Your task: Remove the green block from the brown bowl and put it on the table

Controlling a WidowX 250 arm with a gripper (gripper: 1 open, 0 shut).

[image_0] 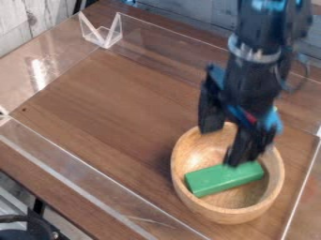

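A bright green block (220,177) lies flat inside the light brown wooden bowl (201,201) at the lower right of the dark wood-grain table (113,103). My gripper (230,128) hangs over the bowl's far side, pointing down. Its two black fingers stand wide apart with nothing between them. The right finger tip (247,153) reaches down just above the block's far end. The arm hides the bowl's far rim.
Clear acrylic walls (75,178) line the table's edges. A small clear acrylic stand (100,31) sits at the back left corner. The arm now covers the spot where the red strawberry toy lay beside the bowl.
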